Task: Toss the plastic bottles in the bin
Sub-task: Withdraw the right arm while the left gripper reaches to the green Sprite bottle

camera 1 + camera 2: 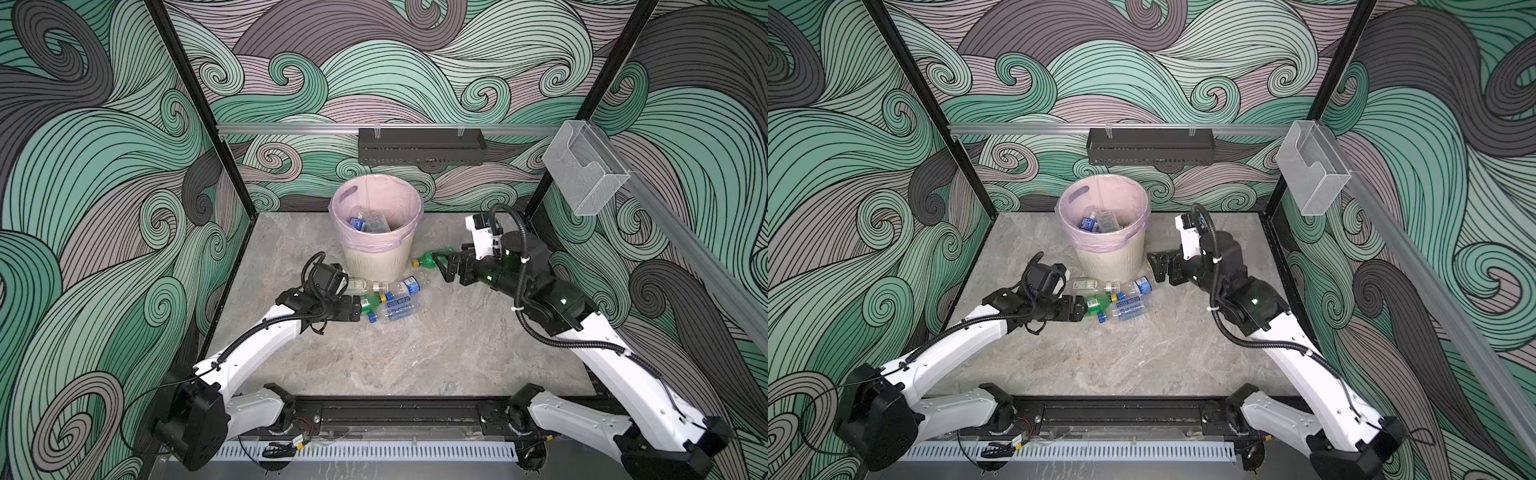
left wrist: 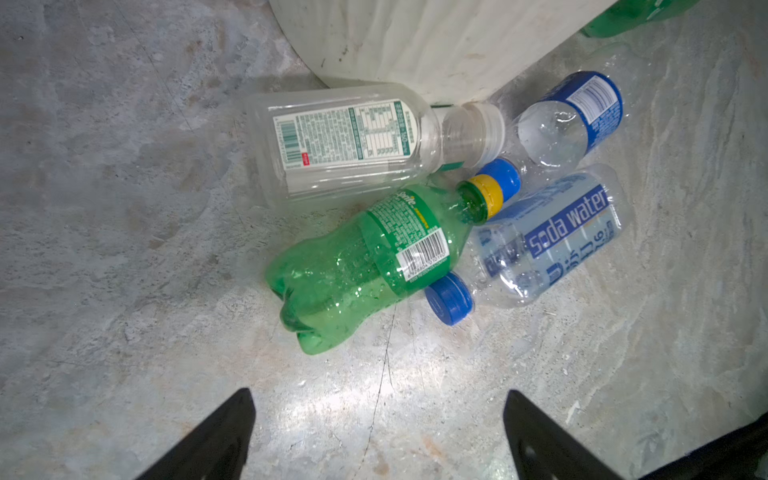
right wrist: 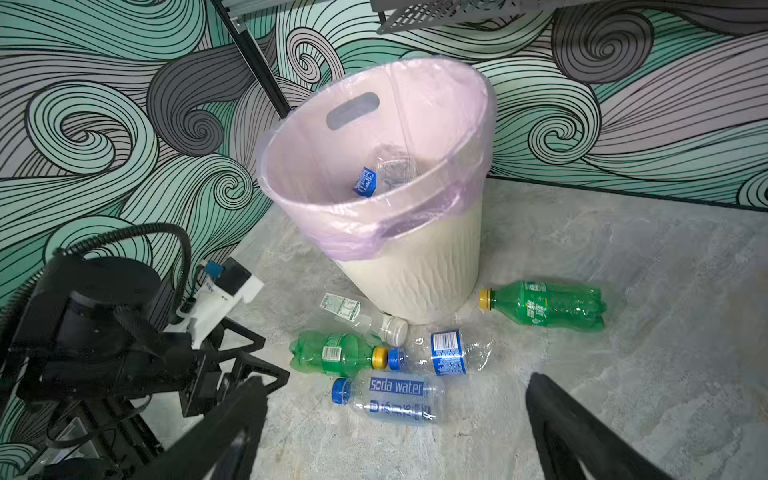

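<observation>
Left claw (image 2: 378, 397): jaws spread wide, nothing in them, low over the grey marbled floor (image 2: 124, 270).
Green plastic bottle with yellow cap (image 2: 365, 266): lying just ahead of that claw's tips; label reads "Sprite", barcode showing.
Clear squarish bottle with white cap (image 2: 340, 141): beyond the green one from the claw, against the bin's foot; green-and-white print too fine to read.
Clear blue-capped bottle (image 2: 552, 241): further out, touching the green one; reads "soda water".
Crumpled clear bottle with blue label (image 2: 573, 116): farthest of the cluster; text unreadable.
Cream ribbed bin with pink liner (image 3: 415, 282): upright between the claws; holds perhaps two or three binned clear bottles (image 3: 365, 183), count unsure.
Second green yellow-capped bottle (image 3: 548, 305): on the floor ahead of the right claw, beside the bin.
Right claw (image 1: 1159, 266): raised, fully parted, empty.
Progress: partly done, by my judgement; five bottles lie outside the bin.
</observation>
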### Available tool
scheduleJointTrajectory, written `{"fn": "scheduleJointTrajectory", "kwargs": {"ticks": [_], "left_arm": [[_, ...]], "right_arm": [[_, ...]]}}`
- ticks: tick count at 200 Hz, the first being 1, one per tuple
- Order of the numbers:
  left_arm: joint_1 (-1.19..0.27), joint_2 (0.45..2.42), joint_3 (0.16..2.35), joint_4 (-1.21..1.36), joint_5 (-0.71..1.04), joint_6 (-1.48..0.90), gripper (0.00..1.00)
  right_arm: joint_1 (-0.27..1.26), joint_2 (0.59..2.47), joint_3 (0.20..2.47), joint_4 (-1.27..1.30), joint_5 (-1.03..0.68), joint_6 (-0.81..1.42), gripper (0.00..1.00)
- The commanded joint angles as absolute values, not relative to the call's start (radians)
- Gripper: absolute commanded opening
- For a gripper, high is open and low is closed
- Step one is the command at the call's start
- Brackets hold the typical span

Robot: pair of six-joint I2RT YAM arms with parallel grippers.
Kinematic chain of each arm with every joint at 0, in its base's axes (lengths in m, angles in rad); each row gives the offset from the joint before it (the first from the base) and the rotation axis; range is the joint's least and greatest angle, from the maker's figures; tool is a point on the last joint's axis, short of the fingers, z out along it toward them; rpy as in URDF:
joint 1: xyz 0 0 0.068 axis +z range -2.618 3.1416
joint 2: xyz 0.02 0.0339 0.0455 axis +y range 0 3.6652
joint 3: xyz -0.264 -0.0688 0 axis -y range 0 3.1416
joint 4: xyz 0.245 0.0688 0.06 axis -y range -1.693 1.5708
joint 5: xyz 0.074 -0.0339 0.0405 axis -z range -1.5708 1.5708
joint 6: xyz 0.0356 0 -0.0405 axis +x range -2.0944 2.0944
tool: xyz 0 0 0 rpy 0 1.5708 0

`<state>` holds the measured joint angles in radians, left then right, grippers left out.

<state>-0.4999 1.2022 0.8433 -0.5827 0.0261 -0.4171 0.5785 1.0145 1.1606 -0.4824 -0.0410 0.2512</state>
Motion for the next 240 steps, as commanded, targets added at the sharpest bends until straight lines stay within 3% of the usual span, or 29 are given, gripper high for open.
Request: {"fn": "scheduleJointTrajectory", "kwargs": {"ticks": [1,69,164,196,240], "left_arm": [[-0.497,1.236,0.887,-0.603,-0.013,-0.372,0.93],[-0.497,1.390,0.917,-0.478,0.001,-0.262,0.92],[-0.497,1.550,0.932,-0.367,0.052,-0.190,0.92],[-0.500,1.550,0.914,-0.365,0.170,-0.190,0.85],[-0.521,1.465,0.822,-0.344,0.260,-0.209,0.84]], "right_arm": [[0.572,0.973,1.038,-0.477,-0.012,0.278,0.97],[0.570,0.862,0.780,-0.432,-0.026,0.360,0.98],[0.558,0.755,0.677,-0.443,0.048,0.414,1.00],[0.555,0.754,0.672,-0.451,0.050,0.415,1.00],[0.547,0.744,0.657,-0.455,0.073,0.428,1.00]]}}
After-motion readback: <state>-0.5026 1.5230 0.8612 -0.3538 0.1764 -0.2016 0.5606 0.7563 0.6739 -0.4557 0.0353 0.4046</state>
